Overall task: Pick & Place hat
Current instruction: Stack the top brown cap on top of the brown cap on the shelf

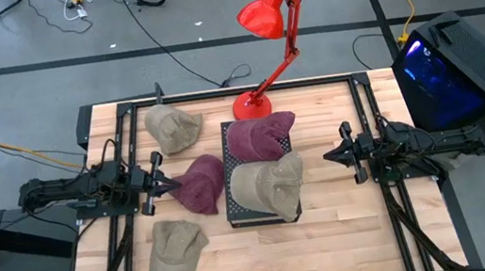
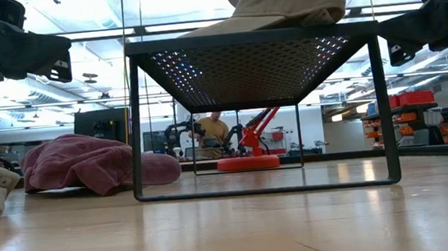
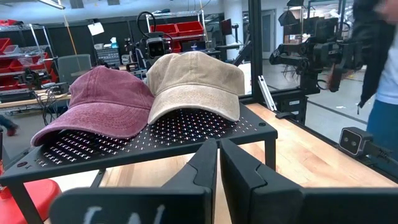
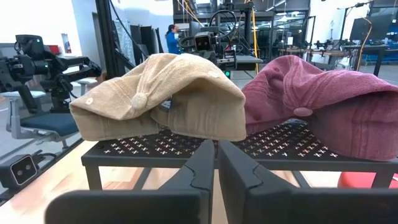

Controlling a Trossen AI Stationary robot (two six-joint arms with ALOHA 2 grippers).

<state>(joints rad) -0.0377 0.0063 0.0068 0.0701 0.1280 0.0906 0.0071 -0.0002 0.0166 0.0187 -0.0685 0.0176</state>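
A black perforated stand (image 1: pixel 235 214) in the middle of the table carries a maroon hat (image 1: pixel 262 137) on its far half and a tan hat (image 1: pixel 269 185) on its near half. Both also show in the left wrist view, maroon (image 3: pixel 102 102) and tan (image 3: pixel 196 84). Another maroon hat (image 1: pixel 200 184) lies on the table left of the stand. Two more tan hats lie at the far left (image 1: pixel 170 127) and the near left (image 1: pixel 175 251). My left gripper (image 1: pixel 172 186) hovers level and shut above the loose maroon hat's left edge. My right gripper (image 1: pixel 329 155) hovers level and shut, right of the stand.
A red desk lamp stands with its base (image 1: pixel 252 106) just behind the stand and its head (image 1: pixel 265 9) beyond the far edge. Black rails (image 1: pixel 130 218) run along the table's left and right sides. Bare wood (image 1: pixel 350 225) lies at the near right.
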